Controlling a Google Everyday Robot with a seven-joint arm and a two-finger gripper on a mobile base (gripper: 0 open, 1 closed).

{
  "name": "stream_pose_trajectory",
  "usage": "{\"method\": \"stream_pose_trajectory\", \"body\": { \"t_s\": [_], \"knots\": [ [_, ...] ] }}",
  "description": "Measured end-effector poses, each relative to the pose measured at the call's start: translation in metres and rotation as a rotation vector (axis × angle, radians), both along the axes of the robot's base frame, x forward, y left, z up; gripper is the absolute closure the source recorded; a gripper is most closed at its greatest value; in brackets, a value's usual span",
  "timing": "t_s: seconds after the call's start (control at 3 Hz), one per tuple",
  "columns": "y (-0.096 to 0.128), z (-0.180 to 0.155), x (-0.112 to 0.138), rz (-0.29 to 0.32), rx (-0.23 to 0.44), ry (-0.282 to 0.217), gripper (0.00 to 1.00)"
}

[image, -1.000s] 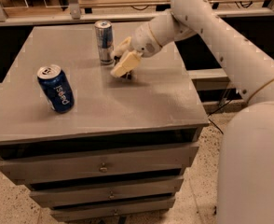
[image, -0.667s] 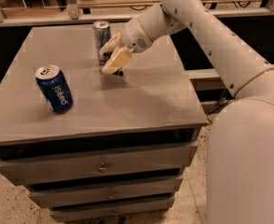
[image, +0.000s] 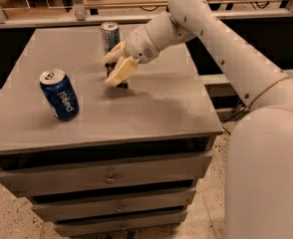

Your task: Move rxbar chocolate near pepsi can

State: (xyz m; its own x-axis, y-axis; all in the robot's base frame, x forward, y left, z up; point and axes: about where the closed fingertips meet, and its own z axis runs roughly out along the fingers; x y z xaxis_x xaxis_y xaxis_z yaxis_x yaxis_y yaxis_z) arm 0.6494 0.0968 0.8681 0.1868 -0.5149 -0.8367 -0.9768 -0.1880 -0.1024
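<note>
The pepsi can (image: pixel 59 94), dark blue with a silver top, stands at the left of the grey table (image: pixel 166 108). My gripper (image: pixel 116 66) hangs over the table's middle back, to the right of the pepsi can. Its cream fingers (image: pixel 121 72) are closed on the rxbar chocolate (image: pixel 117 80). The bar shows as a small dark piece sticking out below the fingers, at or just above the tabletop. Most of the bar is hidden by the fingers.
A taller, slim silver-and-blue can (image: pixel 109 36) stands at the table's back, right behind the gripper. The table has drawers (image: pixel 109 178) in front. My arm (image: pixel 221 39) reaches in from the right. Shelving runs along the back.
The gripper has moved left and toward the front with the bar, away from the slim can and closer to the pepsi can. Both cans have stayed in place.
</note>
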Motion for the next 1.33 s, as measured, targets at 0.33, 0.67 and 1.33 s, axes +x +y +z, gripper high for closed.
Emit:
{"method": "stream_pose_trajectory", "body": {
  "t_s": [0.33, 0.67, 1.33],
  "knots": [
    [0.008, 0.004, -0.036, 0.065, 0.015, 0.021, 1.0],
    [0.035, 0.012, -0.064, 0.162, -0.006, 0.014, 1.0],
    [0.052, 0.001, -0.065, 0.203, -0.032, 0.017, 1.0]
  ]
}}
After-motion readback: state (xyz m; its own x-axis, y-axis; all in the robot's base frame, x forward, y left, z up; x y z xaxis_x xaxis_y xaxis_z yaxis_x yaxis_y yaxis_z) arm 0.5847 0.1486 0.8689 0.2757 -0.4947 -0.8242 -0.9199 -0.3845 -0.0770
